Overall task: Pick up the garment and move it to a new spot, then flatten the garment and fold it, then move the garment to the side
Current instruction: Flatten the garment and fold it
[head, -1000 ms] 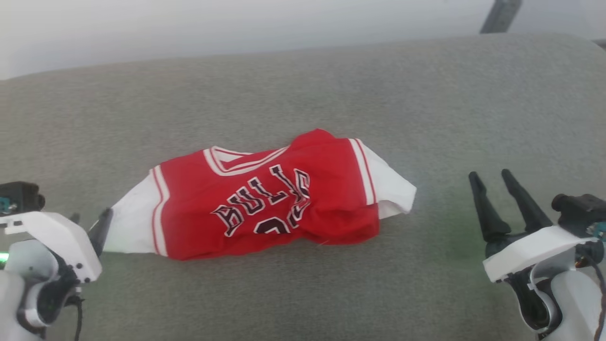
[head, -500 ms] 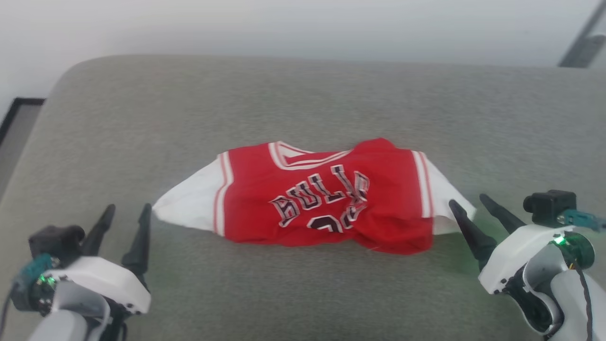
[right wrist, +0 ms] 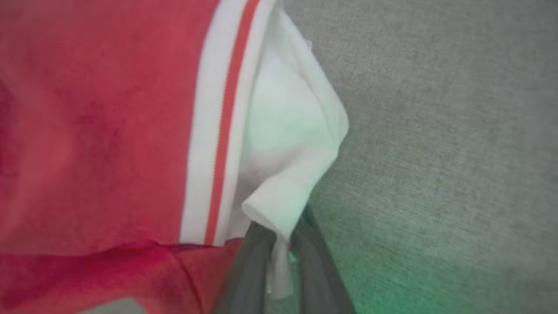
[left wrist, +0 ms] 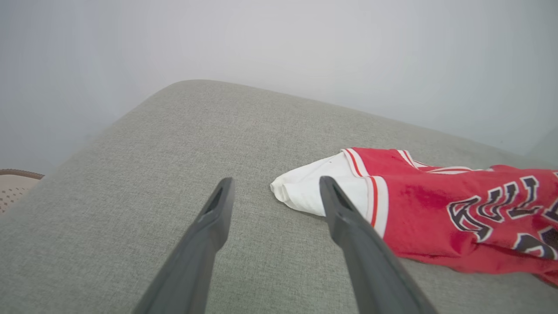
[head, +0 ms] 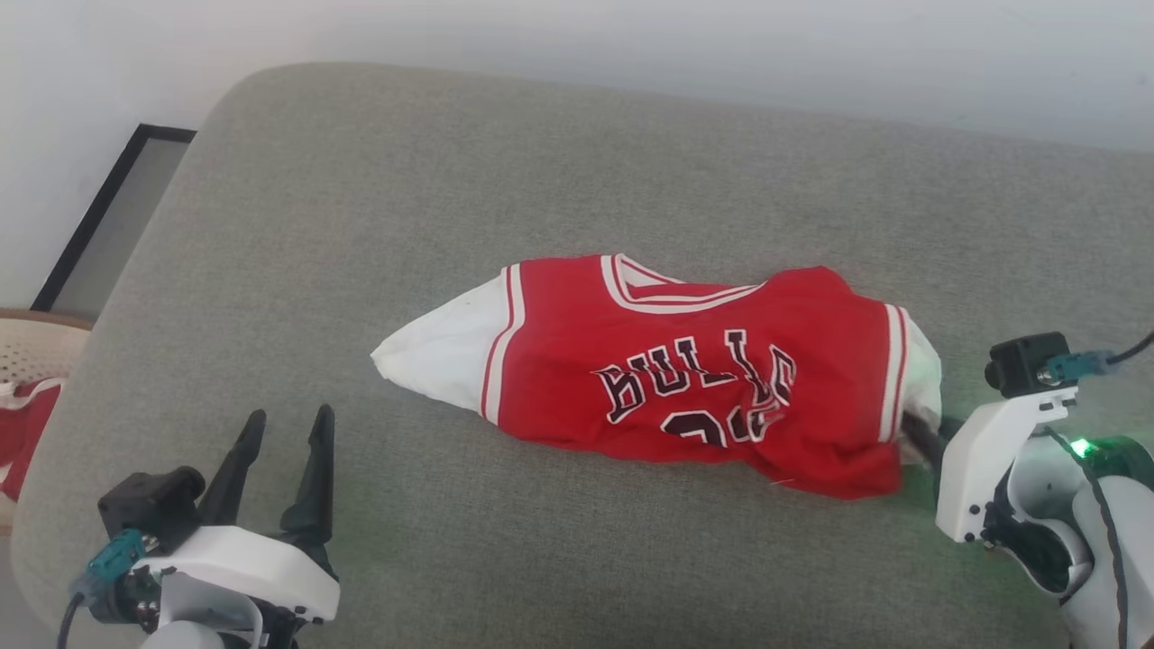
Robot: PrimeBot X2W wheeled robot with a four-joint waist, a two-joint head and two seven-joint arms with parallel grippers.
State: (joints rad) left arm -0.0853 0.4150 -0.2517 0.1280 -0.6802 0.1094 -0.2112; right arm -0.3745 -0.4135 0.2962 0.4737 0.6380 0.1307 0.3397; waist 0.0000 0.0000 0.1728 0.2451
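The garment (head: pixel 685 361), showing "BULL", is lying on grey cushion (head: pixel 451 180); my right jaws are pinching its sleeve (right wrist: pixel 296 131), left jaws gaping empty.

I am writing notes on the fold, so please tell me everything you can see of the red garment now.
The garment is a small red jersey of soft-looking fabric, with black white-outlined letters, a partly hidden number, striped trim and white sleeves. It lies crumpled, front up, on the grey cushion, neck toward the far edge. The right gripper pinches the white sleeve on the robot's right; the open left gripper is apart from the other sleeve.
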